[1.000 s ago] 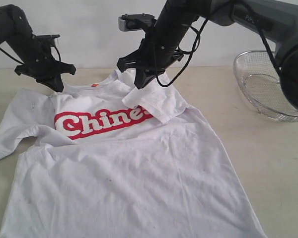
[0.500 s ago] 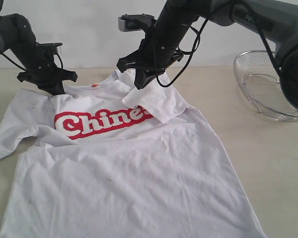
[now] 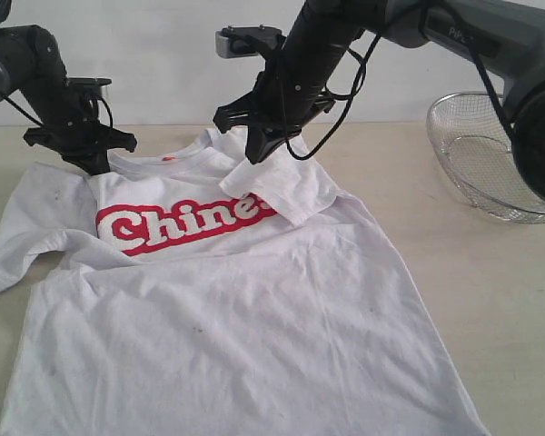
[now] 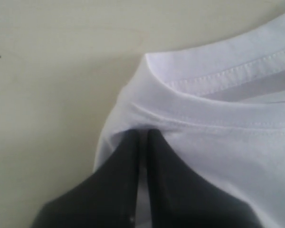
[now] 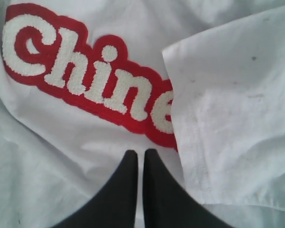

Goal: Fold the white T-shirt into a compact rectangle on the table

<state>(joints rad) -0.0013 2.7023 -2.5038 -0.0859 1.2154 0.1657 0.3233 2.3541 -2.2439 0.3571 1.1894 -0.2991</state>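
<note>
Shirt: white T-shirt [image 3: 236, 309] spread front-up on desk [image 3: 500, 300], hem toward camera, collar [image 3: 163, 156] at far edge. Cloth rumpled, faint specks.
Print: red band of lettering [image 3: 177, 222] across chest, reads "Chine"; its end is hidden.
Sleeves: one sleeve [image 3: 286, 186] folded in over chest, covering end of print. Other sleeve [image 3: 18, 245] lies out on desk at left.
Left hand [image 3: 93, 165]: fingers together, clamped on a pinch of cloth at shoulder, just beside collar.
Right hand [image 3: 253, 156]: fingers together, nothing seen between them. Tips beside folded sleeve's edge, near print. Touching cloth or not: cannot tell.
Basket: wire basket [image 3: 490, 154] on desk at far right, well apart from shirt.
</note>
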